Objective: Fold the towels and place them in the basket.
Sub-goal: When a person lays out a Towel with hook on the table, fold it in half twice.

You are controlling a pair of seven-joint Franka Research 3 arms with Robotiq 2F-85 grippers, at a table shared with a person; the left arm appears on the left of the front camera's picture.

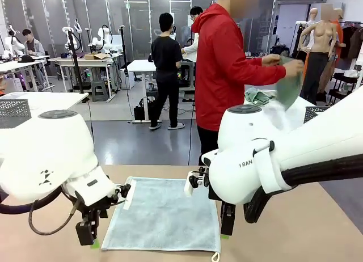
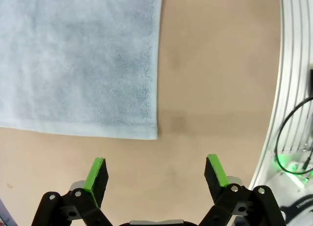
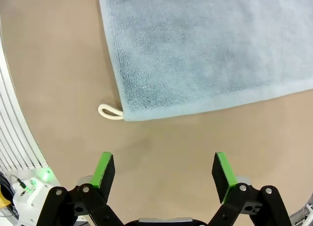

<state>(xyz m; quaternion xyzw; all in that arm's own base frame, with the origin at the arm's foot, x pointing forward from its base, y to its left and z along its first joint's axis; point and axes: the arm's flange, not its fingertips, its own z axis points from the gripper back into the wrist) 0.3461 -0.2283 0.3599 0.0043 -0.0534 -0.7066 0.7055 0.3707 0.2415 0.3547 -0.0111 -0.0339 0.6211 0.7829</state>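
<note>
Towel: the blue towel lies flat and unfolded on the worktop, its near edge along the worktop's near edge, between your two grippers.
Loop: a cream loop sticks out at the towel's near right corner. If the right pads catch only the loop, I'd expect the corner to swing and the fold to skew.
Left gripper: the left gripper has its jaws apart and holds nothing. It hangs over bare worktop just short of the near left corner. Close from here and you will likely pinch air or scrape the pads on the top.
Right gripper: the right gripper also has its jaws apart and is empty, just short of the near right corner, which sits off to one pad's side. A straight descent may miss the cloth.
Fold: terry is limp. Unequal bites or uneven lifts would probably drag the far edge and leave a crooked, wrinkled fold.
Person: the person at the far side holds a green towel. If it is laid down mid-fold, a hand could enter the arms' path.
Baskets: the left basket stands off the worktop's left side and the right basket off its right. I cannot tell which one is meant, and either looks like a long carry, so a loose fold may fall open.
</note>
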